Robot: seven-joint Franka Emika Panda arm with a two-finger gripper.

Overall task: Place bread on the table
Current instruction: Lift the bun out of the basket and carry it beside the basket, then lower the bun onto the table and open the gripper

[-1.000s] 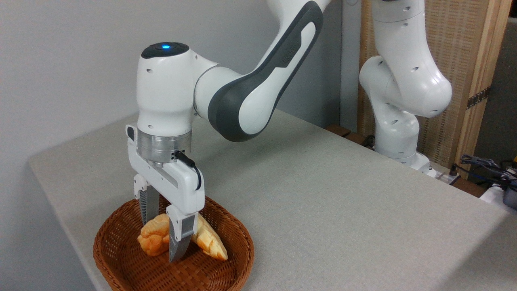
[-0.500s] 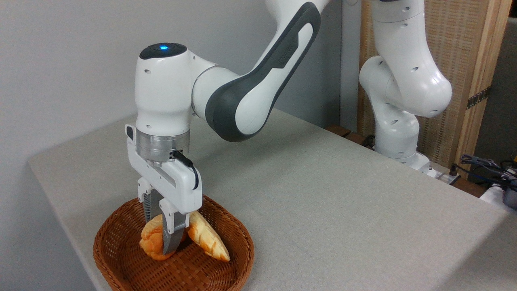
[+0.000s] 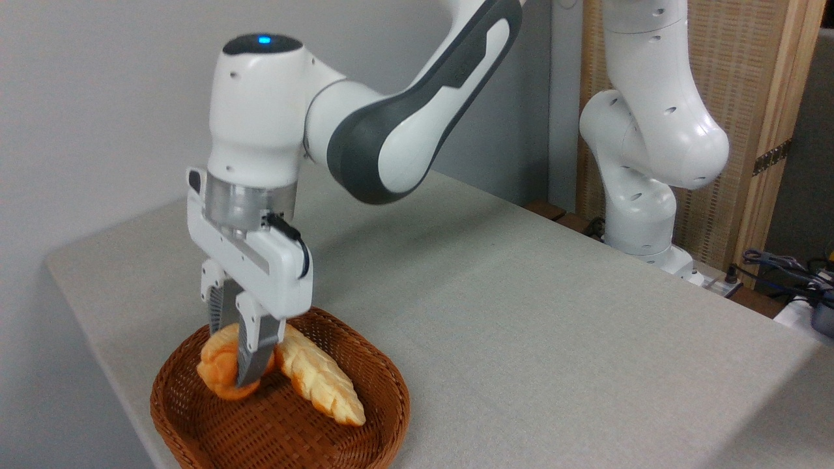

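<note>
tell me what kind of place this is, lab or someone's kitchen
Most likely a robotics lab or test room, not a kitchen. A white robot arm is mounted beside a cloth-covered table, loose cables lie at the right edge, and the only food is bread in a wicker basket, staged for practice.

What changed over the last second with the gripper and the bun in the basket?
The gripper closed its fingers on the small round golden-orange knotted bun, then rose and shifted left, carrying the bun with it. The pale braided oval loaf tipped slightly but stays in the brown wicker basket. The grey-beige cloth table is unchanged.
</note>
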